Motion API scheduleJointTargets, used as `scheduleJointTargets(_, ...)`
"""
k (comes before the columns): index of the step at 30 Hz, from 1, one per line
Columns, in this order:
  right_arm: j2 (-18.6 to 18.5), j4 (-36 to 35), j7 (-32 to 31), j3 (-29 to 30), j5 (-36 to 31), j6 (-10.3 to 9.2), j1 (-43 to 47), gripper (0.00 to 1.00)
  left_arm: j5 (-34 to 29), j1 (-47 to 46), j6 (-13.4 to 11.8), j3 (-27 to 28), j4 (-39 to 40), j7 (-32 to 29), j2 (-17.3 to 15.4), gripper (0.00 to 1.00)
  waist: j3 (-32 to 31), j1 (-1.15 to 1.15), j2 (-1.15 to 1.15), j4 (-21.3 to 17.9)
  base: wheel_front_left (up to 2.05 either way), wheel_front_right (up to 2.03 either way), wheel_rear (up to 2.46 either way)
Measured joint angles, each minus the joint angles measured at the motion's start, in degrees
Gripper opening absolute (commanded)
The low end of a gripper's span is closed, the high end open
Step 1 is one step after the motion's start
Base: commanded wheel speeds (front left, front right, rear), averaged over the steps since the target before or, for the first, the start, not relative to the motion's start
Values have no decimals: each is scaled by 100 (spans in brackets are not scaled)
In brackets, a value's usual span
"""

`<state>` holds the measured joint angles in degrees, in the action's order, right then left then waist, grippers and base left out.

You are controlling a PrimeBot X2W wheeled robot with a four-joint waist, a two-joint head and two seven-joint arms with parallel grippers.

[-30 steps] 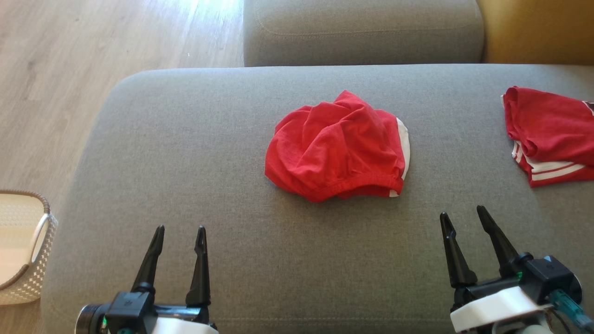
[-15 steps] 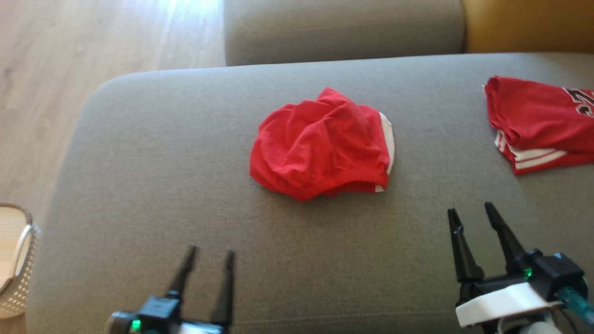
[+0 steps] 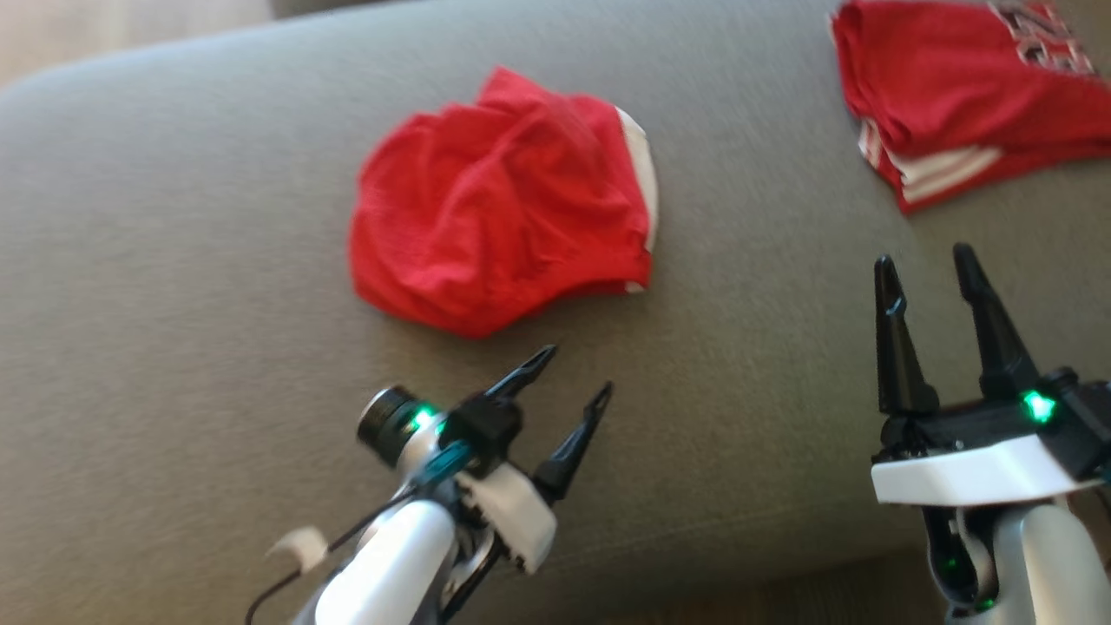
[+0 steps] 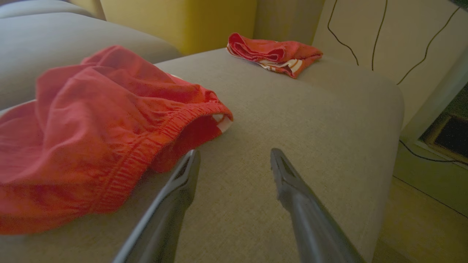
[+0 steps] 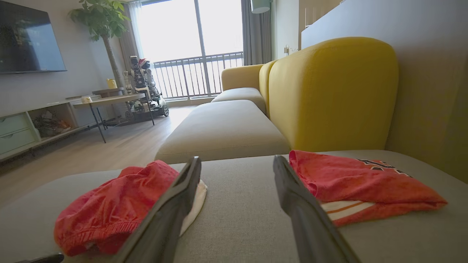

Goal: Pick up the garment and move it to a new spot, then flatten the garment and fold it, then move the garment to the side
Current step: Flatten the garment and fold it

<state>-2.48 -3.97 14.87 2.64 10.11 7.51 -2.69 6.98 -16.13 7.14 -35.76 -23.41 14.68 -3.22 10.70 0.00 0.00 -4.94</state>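
Head view: red garment (image 3: pixel 499 200) crumpled on grey sofa cushion (image 3: pixel 174 260), ungrasped; left gripper (image 3: pixel 579 368), jaws apart, near garment's front hem, right gripper (image 3: pixel 923 254) apart, empty, well right of garment; pick-up step, next likely: left advances onto hem, pinches.

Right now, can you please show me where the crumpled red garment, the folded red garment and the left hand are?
crumpled red garment (image 3: pixel 499 200), head view, on the middle of its red cloth.
folded red garment (image 3: pixel 937 95), head view, on its red top layer.
left hand (image 3: pixel 579 369), head view, midway between its two fingertips.
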Motion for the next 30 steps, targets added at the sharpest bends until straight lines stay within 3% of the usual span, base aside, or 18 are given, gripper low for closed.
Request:
scheduleJointTargets(4, 1, -68, 0, -29, 63, 0, -155, 100, 182, -648, 40, -455, -593, 0, 13, 100, 377, 0, 0, -312, 0, 0, 0)
scheduleJointTargets(10, 1, -111, 0, -88, 219, 0, -369, 100, 288, -1324, 23, -513, -1076, 1, 20, 100, 796, 0, 0, -776, 0, 0, 0)
scheduleJointTargets(18, 1, -153, 0, -108, 316, 0, -391, 100, 90, -1758, -483, -389, -1251, 1, 30, 100, 1189, 0, 0, -1063, 0, 0, 0)
scheduleJointTargets(20, 1, -165, 0, -108, 316, 0, -409, 100, 21, -1863, -515, -401, -1383, 1, 35, 100, 1267, 0, 0, -1064, 0, 0, 0)
scheduleJointTargets(21, 1, -168, 0, -105, 315, 0, -425, 100, 14, -1917, -522, -407, -1402, 2, 40, 70, 1303, 0, 0, -1058, 0, 0, 0)
scheduleJointTargets(22, 1, -168, 0, -105, 315, 0, -453, 100, -4, -1991, -546, -421, -1430, 2, 49, 70, 1339, 0, 0, -1049, 0, 0, 0)
scheduleJointTargets(24, 1, -169, 0, -105, 315, 0, -534, 100, -65, -2148, -581, -445, -1548, 3, 77, 0, 1396, 0, 0, -1024, 0, 0, 0)
scheduleJointTargets(30, 1, -168, 0, -91, 316, 0, -641, 100, -231, -2347, -591, -478, -1700, 3, 98, 0, 1390, 0, 0, -952, 0, 0, 0)
